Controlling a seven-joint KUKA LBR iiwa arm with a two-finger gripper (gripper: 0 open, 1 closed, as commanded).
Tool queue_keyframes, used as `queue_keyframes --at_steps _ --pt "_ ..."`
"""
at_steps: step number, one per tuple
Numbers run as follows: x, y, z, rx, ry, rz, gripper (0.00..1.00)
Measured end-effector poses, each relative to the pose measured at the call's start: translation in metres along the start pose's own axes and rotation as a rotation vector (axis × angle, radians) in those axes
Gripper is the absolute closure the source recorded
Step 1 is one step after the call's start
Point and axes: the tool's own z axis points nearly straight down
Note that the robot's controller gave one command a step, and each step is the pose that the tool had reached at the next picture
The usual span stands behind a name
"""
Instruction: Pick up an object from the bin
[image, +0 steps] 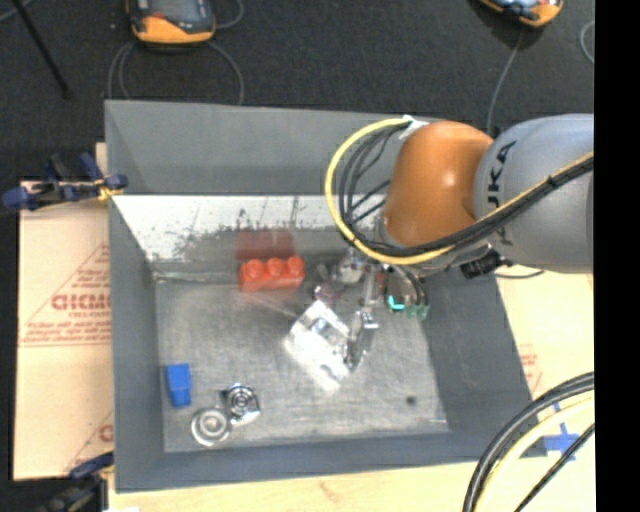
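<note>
My gripper (356, 345) hangs below the orange wrist cover, near the middle of the bin, its fingers pointing down at the right edge of a clear crumpled plastic packet (318, 343). One finger touches or overlaps that packet. An orange-red toy brick with three studs (270, 273) lies against the back wall, up and to the left of the gripper.
A small blue block (178, 385) sits at the front left. Beside it lie two shiny metal pieces, a round one (209, 427) and a knobbed one (240, 402). The arm covers the bin's back right part.
</note>
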Motion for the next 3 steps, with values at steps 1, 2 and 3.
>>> queue_keyframes --at_steps 1,2,3 --pt "-0.026 0.000 0.064 0.000 -0.016 -0.015 0.00" --pt "-0.024 0.000 0.063 -0.002 0.004 -0.013 1.00" --pt "-0.030 -0.008 -0.027 0.001 -0.018 -0.013 1.00"
